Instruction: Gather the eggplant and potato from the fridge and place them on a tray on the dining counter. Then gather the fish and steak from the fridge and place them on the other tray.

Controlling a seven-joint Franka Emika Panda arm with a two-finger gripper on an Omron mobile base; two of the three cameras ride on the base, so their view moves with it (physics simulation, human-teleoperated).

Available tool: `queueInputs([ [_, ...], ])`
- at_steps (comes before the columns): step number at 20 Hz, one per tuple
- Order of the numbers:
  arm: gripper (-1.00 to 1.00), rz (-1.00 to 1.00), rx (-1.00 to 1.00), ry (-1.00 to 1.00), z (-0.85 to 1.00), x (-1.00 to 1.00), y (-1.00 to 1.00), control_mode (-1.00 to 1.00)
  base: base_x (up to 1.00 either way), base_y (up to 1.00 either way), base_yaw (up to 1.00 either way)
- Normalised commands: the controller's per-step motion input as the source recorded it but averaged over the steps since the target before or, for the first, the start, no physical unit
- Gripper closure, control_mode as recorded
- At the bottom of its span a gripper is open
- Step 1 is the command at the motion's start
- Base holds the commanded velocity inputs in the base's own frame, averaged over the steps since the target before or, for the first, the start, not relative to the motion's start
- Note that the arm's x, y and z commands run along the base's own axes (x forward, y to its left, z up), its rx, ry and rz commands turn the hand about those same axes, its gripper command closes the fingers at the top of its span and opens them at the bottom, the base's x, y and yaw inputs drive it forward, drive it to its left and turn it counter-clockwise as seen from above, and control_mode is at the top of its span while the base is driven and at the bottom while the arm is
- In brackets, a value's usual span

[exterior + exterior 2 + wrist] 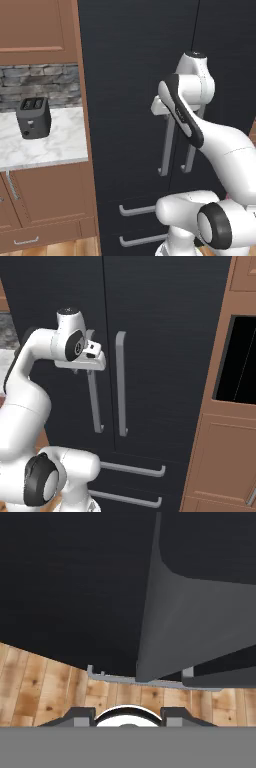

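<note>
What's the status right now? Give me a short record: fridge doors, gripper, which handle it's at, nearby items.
fridge: both doors shut, drawers shut
gripper: open at left door handle
left door handle: silver, vertical, gripper near its upper part
right door handle: free
toaster: black, on the wall counter left of fridge

White arm raised, elbow bent, pincer (90, 358) open at chest height.

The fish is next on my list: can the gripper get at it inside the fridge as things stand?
Probably not yet. Both fridge doors look closed, so the inside is shut off. The gripper sits at the left door handle, open and not gripping it.
</note>
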Motion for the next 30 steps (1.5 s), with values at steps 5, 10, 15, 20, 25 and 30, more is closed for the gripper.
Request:
queueInputs([
  [5,-1.00,0.00,0.00,-0.06,-0.11,-0.39,-0.06,-1.00,0.00,0.00,0.00],
  [10,-1.00,-0.06,0.02,-0.17,-0.34,-1.00,-0.51,-1.00,0.00,0.00,0.00],
  [15,-1.00,-0.06,0.03,-0.04,-0.36,-0.73,-0.46,-1.00,0.00,0.00,0.00],
  [20,-1.00,-0.01,0.01,0.00,-0.22,-0.19,-0.13,1.00,-0.01,0.00,0.00],
  [25,-1.00,0.00,0.00,0.00,0.00,0.00,0.00,1.00,-0.27,-0.04,0.00],
  [30,-1.00,0.00,0.00,0.00,0.00,0.00,0.00,1.00,-0.77,-0.32,0.00],
])
